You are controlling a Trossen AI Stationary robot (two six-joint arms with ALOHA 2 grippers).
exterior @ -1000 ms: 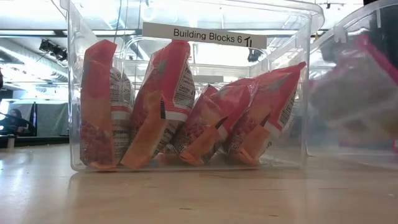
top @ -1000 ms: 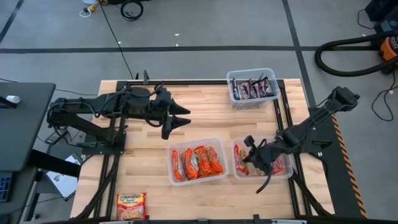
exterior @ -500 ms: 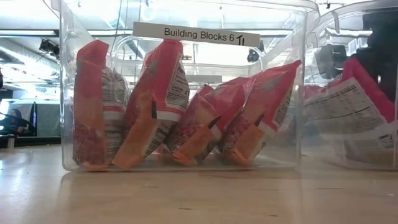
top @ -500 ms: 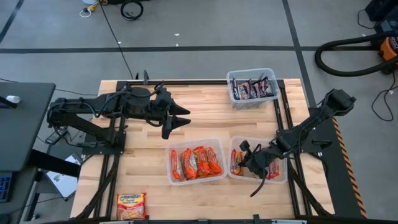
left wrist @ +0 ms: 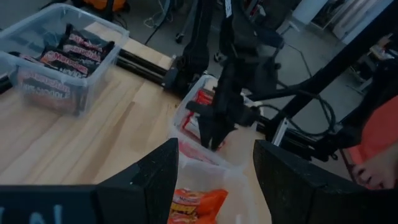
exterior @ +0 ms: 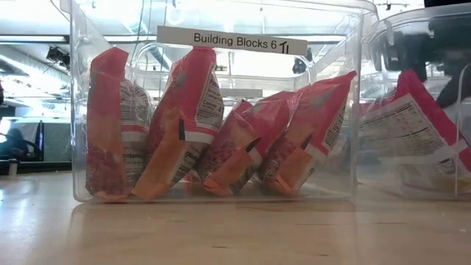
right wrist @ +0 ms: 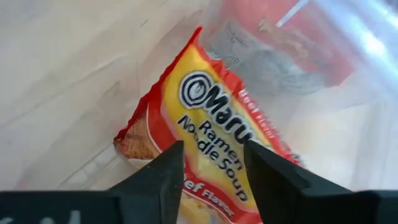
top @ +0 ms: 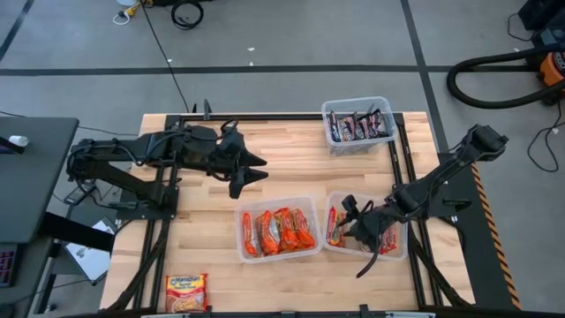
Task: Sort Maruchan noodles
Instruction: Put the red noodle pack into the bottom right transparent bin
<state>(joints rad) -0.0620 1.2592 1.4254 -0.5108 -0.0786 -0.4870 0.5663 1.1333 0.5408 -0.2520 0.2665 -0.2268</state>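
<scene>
The right tool (top: 360,231) is lowered into the right bin (top: 399,252) at the near right of the bench (top: 300,172), its fingers parted around a yellow-red packet (right wrist: 217,143) (not visibly clamped). The left tool (top: 250,168) is held open and empty above mid-bench. Orange packets (top: 279,230) are stood in the middle bin (top: 281,254), dark ones (top: 357,125) in the far bin (top: 334,146); one packet (top: 185,292) lies near-left.

The left gripper (top: 259,171) hovers with fingers spread over the table's middle, while the right gripper (top: 351,221) hangs half-parted near the front right corner.
</scene>
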